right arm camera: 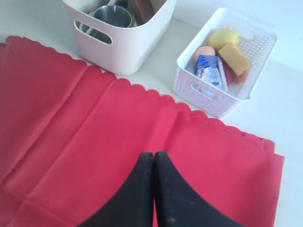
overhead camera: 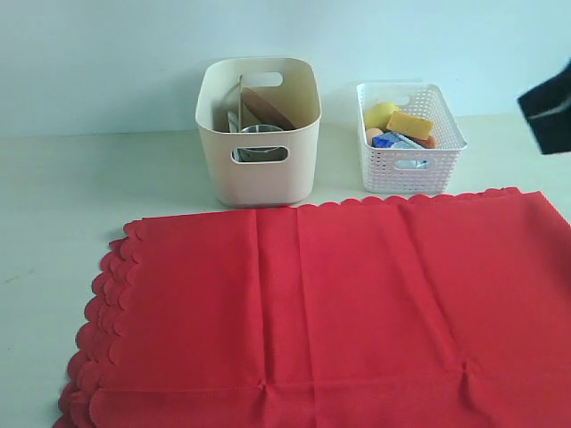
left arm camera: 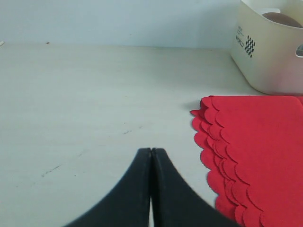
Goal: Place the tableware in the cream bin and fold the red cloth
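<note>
Red cloth (overhead camera: 339,312): lies flat on the bench (overhead camera: 53,205), on the near side of the cream bin (overhead camera: 259,174), its far scalloped edge just short of the bin's base. Creases run across it.

Left pincer (left arm camera: 151,153): tips pressed together, nothing between them, over bare bench off the cloth's side edge. The left wrist view shows that edge as several stacked scalloped layers, and only it shows a printed mark on the bin's end wall.

Right pincer (right arm camera: 154,156): tips pressed together, nothing seen between them, above the cloth on the near side of the bin.

Cream bin: the right wrist view looks down on the shiny steel cup (right arm camera: 112,16); the exterior view shows the brown round plate (overhead camera: 265,109) leaning on edge inside. The other tableware cannot be made out.

White lattice basket (overhead camera: 410,174): beside the bin, apart from it, holding a lemon (right arm camera: 223,37), cheese (right arm camera: 234,56), an egg (right arm camera: 204,51) and a milk carton (right arm camera: 208,71).
</note>
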Action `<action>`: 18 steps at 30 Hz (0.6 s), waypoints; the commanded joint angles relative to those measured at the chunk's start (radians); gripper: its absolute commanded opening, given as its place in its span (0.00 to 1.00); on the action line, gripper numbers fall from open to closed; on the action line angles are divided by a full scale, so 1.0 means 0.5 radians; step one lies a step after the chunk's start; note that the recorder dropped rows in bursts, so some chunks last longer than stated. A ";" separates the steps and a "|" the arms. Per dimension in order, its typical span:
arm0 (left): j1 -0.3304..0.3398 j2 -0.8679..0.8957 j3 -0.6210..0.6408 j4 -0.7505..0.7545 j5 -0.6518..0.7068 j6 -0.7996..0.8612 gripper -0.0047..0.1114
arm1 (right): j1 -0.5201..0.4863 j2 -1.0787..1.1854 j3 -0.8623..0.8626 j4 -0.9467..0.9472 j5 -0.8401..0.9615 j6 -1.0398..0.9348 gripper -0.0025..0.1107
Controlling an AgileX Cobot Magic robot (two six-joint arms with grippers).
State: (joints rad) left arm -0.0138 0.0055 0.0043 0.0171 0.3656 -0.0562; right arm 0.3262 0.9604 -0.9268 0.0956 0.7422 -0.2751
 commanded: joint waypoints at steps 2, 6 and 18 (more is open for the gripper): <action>-0.013 -0.011 -0.009 -0.005 -0.028 -0.006 0.04 | -0.006 -0.568 0.226 -0.052 -0.028 0.111 0.02; -0.013 -0.011 -0.009 -0.005 -0.028 -0.006 0.04 | -0.006 -0.992 0.396 -0.052 -0.025 0.160 0.02; -0.013 -0.011 -0.009 -0.005 -0.028 -0.006 0.04 | -0.001 -1.748 0.952 -0.049 -0.224 0.209 0.02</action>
State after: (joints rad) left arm -0.0138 0.0055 0.0043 0.0171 0.3656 -0.0562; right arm 0.3262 0.1265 -0.5031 0.0794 0.6906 -0.1796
